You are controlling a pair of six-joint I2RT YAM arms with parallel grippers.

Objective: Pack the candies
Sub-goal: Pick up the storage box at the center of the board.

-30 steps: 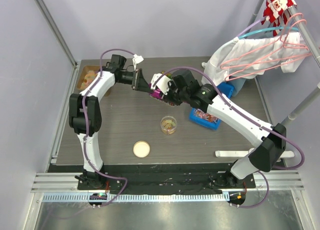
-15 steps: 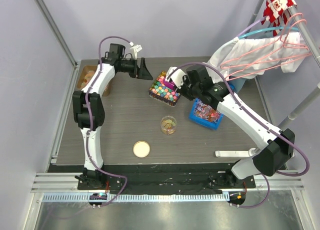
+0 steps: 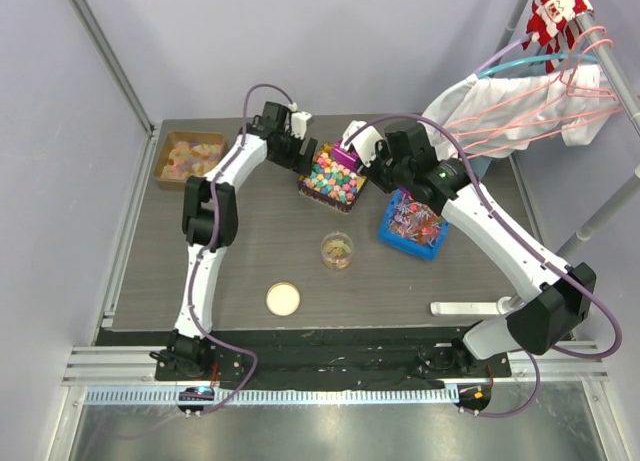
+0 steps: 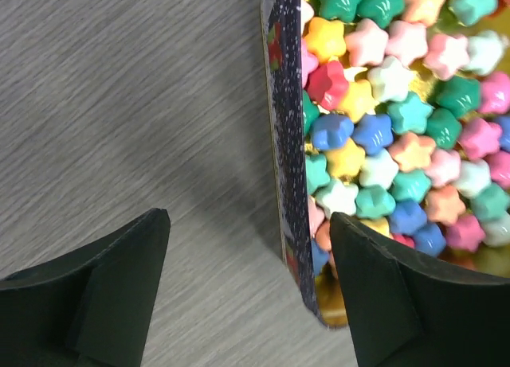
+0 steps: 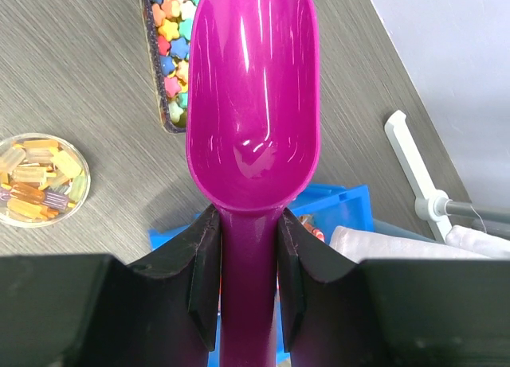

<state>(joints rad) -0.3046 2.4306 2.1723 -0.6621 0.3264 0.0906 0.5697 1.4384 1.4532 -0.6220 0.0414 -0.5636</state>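
Two hands are shown: the left hand (image 4: 249, 216) is spread astride the star-candy box (image 4: 284, 184) wall; a magenta scoop (image 5: 253, 104) is pinched by the right hand (image 5: 247, 216).

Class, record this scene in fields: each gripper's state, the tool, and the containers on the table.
Left gripper: open, fingers either side of one wall of the dark box of multicoloured star-shaped candies
Right gripper: shut on the empty magenta plastic scoop
Other containers: blue plastic bin, small clear round cup, brown tray of orange and yellow gummy candies
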